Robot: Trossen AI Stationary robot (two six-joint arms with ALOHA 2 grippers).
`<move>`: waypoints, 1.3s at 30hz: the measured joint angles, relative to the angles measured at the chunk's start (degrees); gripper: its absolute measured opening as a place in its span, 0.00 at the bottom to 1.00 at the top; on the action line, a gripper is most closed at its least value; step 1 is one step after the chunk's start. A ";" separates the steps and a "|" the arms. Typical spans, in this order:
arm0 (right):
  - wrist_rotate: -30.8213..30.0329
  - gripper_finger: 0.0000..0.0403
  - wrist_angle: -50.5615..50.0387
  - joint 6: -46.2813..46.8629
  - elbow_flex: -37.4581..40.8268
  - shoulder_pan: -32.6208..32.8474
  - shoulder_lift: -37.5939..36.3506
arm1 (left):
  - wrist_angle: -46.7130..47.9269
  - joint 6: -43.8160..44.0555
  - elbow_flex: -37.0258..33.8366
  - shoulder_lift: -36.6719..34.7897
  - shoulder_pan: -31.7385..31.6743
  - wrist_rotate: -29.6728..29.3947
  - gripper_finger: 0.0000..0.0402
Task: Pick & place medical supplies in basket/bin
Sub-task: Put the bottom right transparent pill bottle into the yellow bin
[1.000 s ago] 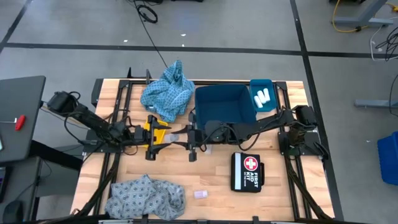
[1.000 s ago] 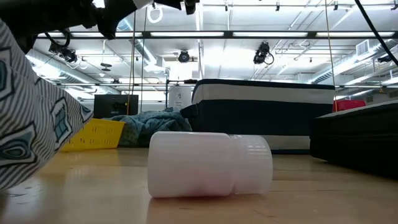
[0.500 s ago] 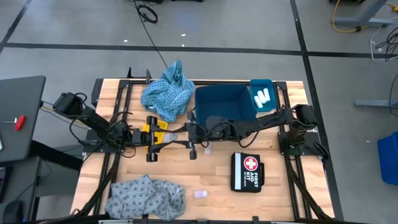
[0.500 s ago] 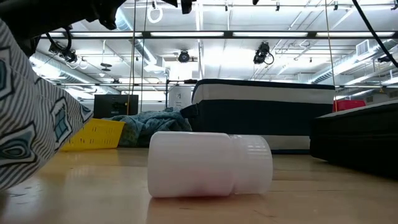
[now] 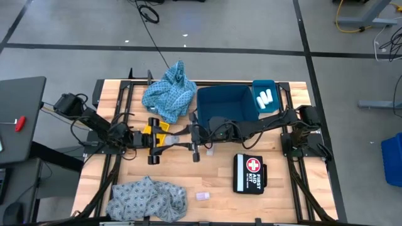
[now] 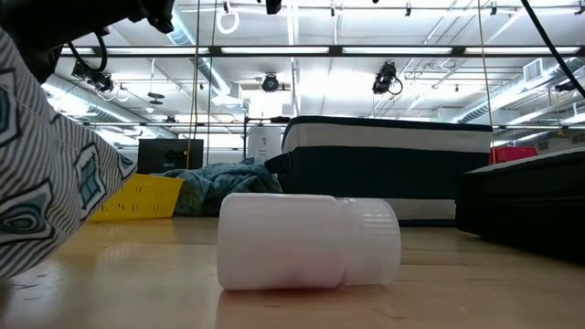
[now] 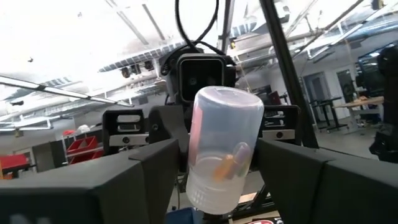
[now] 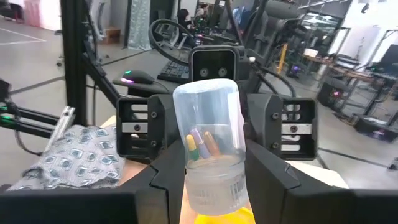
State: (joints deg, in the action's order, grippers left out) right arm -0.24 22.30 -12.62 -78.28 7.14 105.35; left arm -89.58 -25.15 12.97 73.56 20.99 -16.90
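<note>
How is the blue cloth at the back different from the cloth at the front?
The back cloth is bright blue and bunched tall beside the blue bin. The front cloth is paler, greyer, and spread wider at the table's near edge. Both are crumpled and patterned.

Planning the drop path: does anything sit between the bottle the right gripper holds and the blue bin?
Nothing visible blocks it. The clear bottle is held off the table, clamped by only the right gripper at mid-table. The blue bin is just beyond. Only the right arm's own links lie along its near rim.
</note>
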 joint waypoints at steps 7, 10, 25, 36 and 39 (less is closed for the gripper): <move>-0.64 0.33 -3.28 0.15 0.21 -0.49 0.75 | -0.68 -0.33 0.52 -0.08 -0.11 2.28 0.60; -0.70 0.33 -2.46 0.13 0.17 -0.73 0.50 | -0.31 -0.55 0.79 0.02 -0.11 2.36 0.65; 0.54 0.33 -1.18 -0.28 0.07 -0.90 0.40 | 1.60 -0.78 0.94 -0.02 -0.88 0.33 0.70; 1.78 0.33 -0.57 -0.07 0.07 -0.96 0.63 | 1.26 -0.98 0.85 -0.02 -0.81 -1.31 0.48; 1.73 0.33 -0.49 0.40 0.07 -0.96 0.65 | 1.23 -1.76 0.85 -0.02 -0.81 -1.58 0.38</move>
State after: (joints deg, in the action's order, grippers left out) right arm 1.49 21.80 -12.23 -78.22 6.17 106.00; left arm -88.35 -26.91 13.82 73.54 20.18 -18.48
